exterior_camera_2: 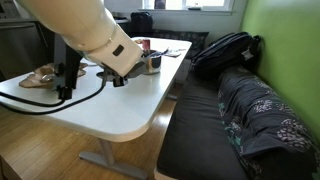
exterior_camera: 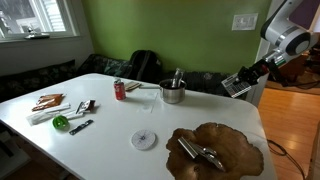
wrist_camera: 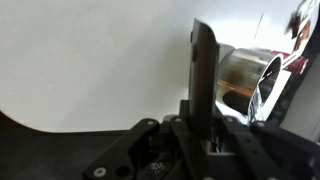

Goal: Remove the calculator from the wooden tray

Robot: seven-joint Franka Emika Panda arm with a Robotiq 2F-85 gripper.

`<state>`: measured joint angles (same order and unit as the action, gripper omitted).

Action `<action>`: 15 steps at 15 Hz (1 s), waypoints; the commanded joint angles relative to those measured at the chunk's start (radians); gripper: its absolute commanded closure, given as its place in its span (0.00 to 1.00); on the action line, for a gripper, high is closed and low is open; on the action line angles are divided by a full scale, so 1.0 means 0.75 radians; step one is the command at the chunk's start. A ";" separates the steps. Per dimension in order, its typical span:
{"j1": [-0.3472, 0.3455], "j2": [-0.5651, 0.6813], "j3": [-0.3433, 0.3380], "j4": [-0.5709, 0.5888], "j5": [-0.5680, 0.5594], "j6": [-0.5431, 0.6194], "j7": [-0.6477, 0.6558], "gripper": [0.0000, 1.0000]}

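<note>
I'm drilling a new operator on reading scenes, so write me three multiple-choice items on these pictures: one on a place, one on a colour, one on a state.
1. Relative to the wooden tray, the calculator is:
A. lying on it
B. held in the air by the gripper, away from it
C. tucked under it

2. The can beside the metal pot is:
A. red
B. blue
C. yellow

3. The gripper is:
A. open and empty
B. open over the pot
C. shut on the calculator

Answers:
1 B: in an exterior view the flat grey device hangs at the gripper, up past the table's edge.
2 A: its body shows red against the white table.
3 C: the wrist view shows a flat slab clamped edge-on.
</note>
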<state>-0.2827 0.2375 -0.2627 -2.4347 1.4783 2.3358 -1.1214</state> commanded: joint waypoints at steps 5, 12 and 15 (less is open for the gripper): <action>0.029 0.139 0.008 0.108 0.123 -0.005 0.043 0.95; 0.008 0.277 0.029 0.214 0.202 -0.150 0.120 0.95; 0.026 0.323 0.016 0.249 0.225 -0.097 0.143 0.95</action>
<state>-0.2695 0.4314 -0.2417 -2.2872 1.6105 2.2466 -1.0349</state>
